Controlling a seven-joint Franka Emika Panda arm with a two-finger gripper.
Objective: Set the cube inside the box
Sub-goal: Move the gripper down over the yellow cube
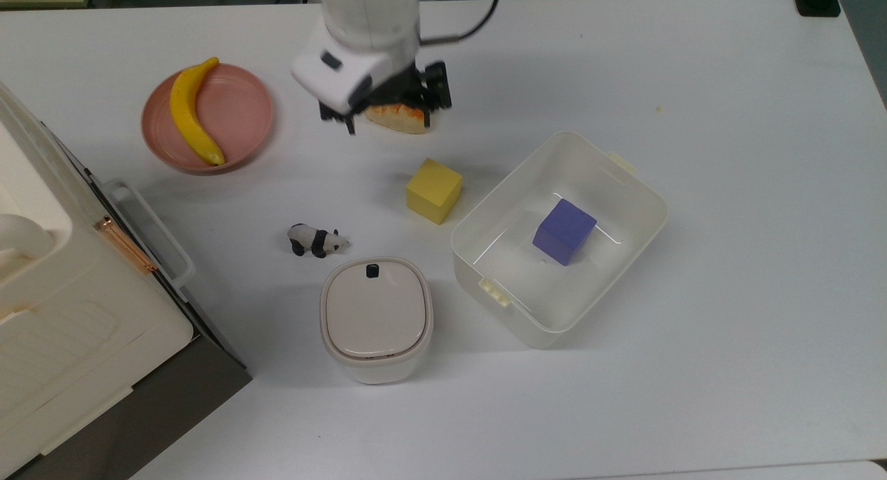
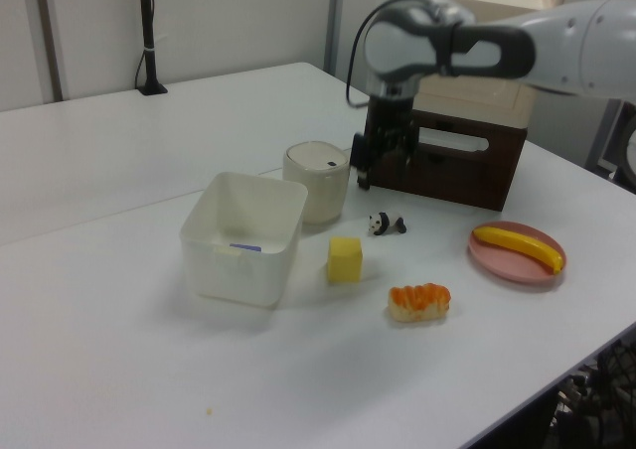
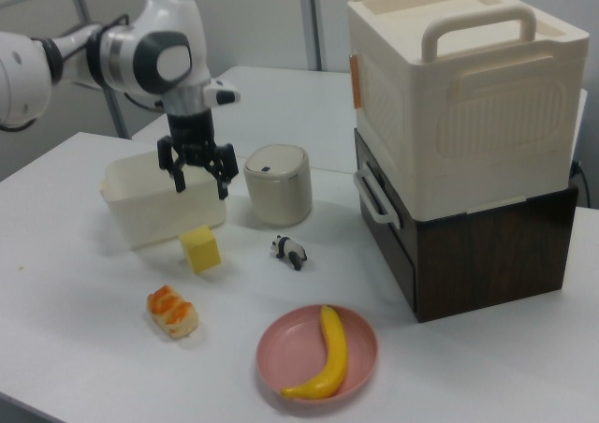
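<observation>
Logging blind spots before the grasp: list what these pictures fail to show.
- Top view: the orange-topped bread roll is mostly covered by the black two-finger gripper.
- Left view: the purple cube is a sliver behind the white translucent plastic tub wall.
- Right view: the tub's wall hides its inside.
</observation>
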